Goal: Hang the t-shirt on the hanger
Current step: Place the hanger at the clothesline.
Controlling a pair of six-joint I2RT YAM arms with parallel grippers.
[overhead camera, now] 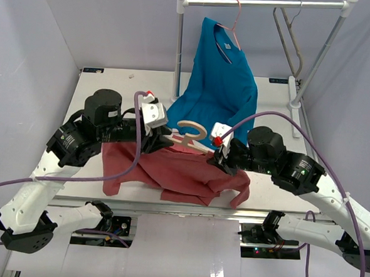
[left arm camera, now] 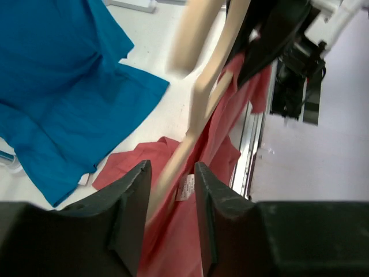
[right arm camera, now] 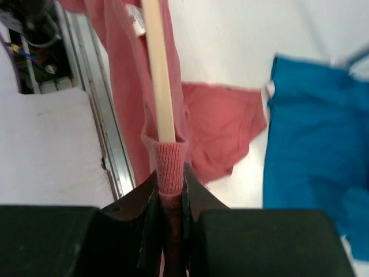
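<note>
The red t-shirt (overhead camera: 176, 172) hangs from its raised collar over the near half of the table. The beige wooden hanger (overhead camera: 191, 134) is raised above it between both arms, one arm running into the shirt. My left gripper (overhead camera: 163, 137) is open. Its fingers (left arm camera: 135, 202) straddle the hanger's arm (left arm camera: 199, 109) and red cloth with a white label (left arm camera: 185, 187), clear of both sides. My right gripper (right arm camera: 171, 184) is shut on the shirt's ribbed collar (right arm camera: 172, 164). The hanger's arm (right arm camera: 158, 75) enters that collar just above the fingertips.
A blue t-shirt (overhead camera: 220, 84) hangs from a thin pink hanger (overhead camera: 235, 22) on the white rack (overhead camera: 262, 3), its hem draped on the table. A grey hanger (overhead camera: 290, 38) hangs further right. The rack's post (overhead camera: 179, 56) stands just behind the arms. The table's front edge (right arm camera: 106, 144) is close.
</note>
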